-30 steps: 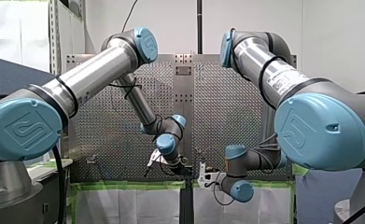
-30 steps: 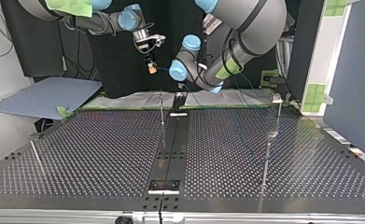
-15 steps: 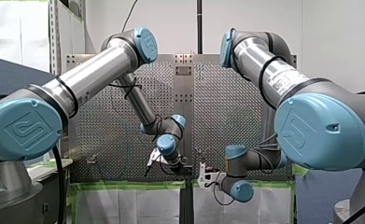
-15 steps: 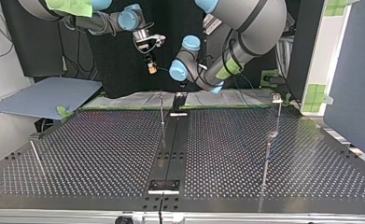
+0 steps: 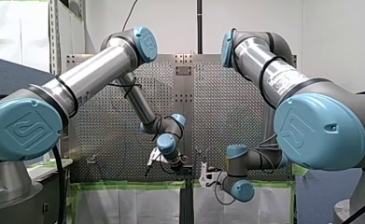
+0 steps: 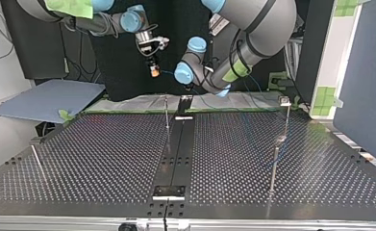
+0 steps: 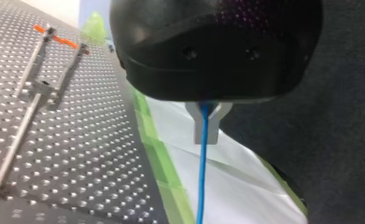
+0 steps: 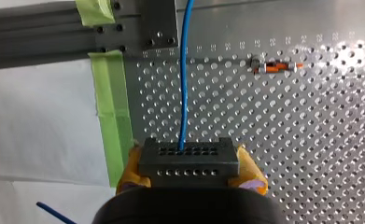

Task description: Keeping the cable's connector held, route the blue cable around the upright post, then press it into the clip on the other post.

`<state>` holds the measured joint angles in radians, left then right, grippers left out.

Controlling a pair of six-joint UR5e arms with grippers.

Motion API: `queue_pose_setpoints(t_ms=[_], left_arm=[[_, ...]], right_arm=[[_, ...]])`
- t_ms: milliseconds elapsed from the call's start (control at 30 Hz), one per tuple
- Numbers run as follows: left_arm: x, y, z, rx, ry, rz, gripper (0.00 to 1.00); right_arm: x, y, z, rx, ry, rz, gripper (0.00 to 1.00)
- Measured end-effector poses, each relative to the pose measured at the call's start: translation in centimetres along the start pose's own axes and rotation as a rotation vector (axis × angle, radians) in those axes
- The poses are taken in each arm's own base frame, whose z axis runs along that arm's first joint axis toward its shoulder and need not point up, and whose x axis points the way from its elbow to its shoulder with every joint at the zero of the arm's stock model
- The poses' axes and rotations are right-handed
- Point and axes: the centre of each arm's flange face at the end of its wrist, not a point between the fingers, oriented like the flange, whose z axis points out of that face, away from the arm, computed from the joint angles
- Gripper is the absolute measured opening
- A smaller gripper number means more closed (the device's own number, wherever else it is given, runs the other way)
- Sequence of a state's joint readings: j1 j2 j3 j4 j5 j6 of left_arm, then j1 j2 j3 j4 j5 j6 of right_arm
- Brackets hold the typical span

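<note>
Left of the middle post (image 6: 167, 113) in the top view, and well above its tip: my right gripper (image 6: 154, 73), pointing down near the far edge of the perforated table (image 6: 104, 154). Closed on the dark connector (image 8: 188, 161), with a yellow pad (image 8: 249, 170) pressed to each side of the block. Out of the connector's face, the blue cable (image 8: 183, 84), running straight ahead of the gripper beside a strip of green tape (image 8: 110, 93). In the top view, strung through the air higher than the post and apart from it, across to the post's right. Just right of the post there, low behind the table's far edge: my left gripper (image 7: 207, 130). Narrowed almost shut, metal fingers (image 7: 213, 133) nipping the cable, the rest of it dropping straight below them. Far right of the post: the clip post (image 6: 285, 115), upright near the table's far corner; impossible to tell whether the cable touches it
</note>
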<state>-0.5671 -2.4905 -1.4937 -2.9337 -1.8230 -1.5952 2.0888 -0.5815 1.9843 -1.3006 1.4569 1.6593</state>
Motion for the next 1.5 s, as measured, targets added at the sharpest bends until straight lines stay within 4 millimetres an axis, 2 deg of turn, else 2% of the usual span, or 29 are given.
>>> queue_pose_setpoints(t_ms=[200,467,633,833,967,1267,1500], left_arm=[[-1.7,-0.7,-0.5,0.014,-0.057,-0.052,0.00],[-2.7,-1.7,-1.0,0.033,-0.097,-0.074,0.00],[-3.0,-2.3,-1.0,0.044,-0.131,-0.088,0.00],[-3.5,-3.2,-0.9,0.059,-0.186,-0.130,0.00],[-3.9,-3.4,-0.7,0.062,-0.220,-0.163,0.00],[-4.3,-3.0,-0.5,0.008,-0.262,-0.203,0.00],[-4.4,-2.8,-0.3,-0.003,-0.272,-0.241,0.00]], right_arm=[[0.9,0.8,0.2,-0.020,0.000,-0.011,0.00],[4.7,1.6,0.9,-0.038,0.033,-0.006,0.00],[5.8,2.1,1.3,-0.045,0.054,0.000,0.00],[6.0,2.6,1.4,-0.050,0.060,0.007,0.00],[6.0,3.7,1.6,-0.065,0.067,0.011,0.00],[3.9,5.8,1.8,-0.095,0.043,0.015,0.00],[4.0,6.9,2.6,-0.104,0.046,0.024,0.00]])
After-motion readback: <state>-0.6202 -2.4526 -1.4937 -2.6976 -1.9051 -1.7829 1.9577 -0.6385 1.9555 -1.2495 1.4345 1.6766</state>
